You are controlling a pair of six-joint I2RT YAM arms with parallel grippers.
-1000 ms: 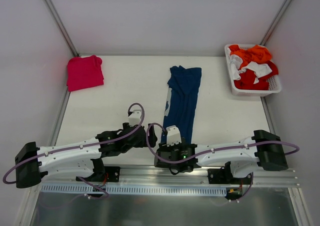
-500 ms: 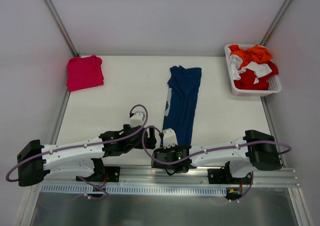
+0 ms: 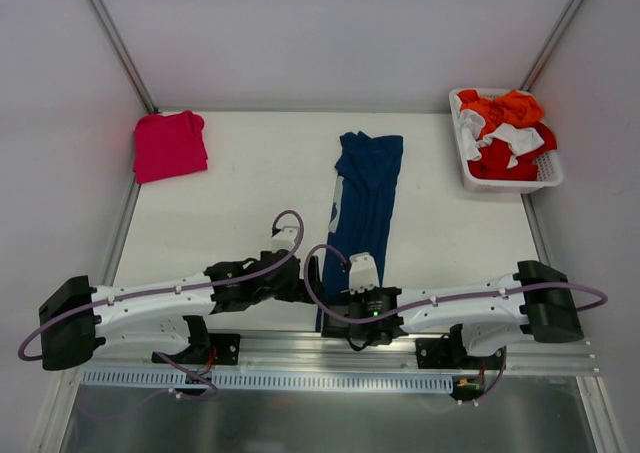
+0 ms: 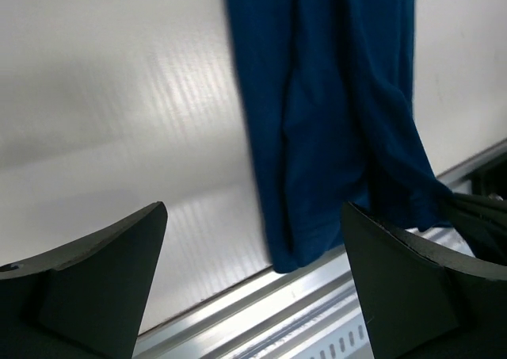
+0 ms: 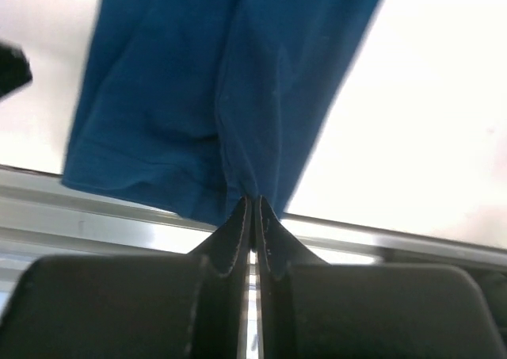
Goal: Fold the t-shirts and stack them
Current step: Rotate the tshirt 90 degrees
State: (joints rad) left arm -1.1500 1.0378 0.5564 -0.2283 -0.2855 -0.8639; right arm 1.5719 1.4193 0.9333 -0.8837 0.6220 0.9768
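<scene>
A white basket (image 3: 512, 185) holds orange, red, white clothes (image 3: 500, 108).

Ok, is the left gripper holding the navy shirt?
No, the left gripper stands wide open; the shirt lies unclamped ahead of it.

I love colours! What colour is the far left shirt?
The shirt is pinkish-red, clearest in the top view.

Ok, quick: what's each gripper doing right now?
Left gripper: jaws open, holding nothing.
Right gripper: jaws shut on the near hem of the navy t-shirt.
</scene>
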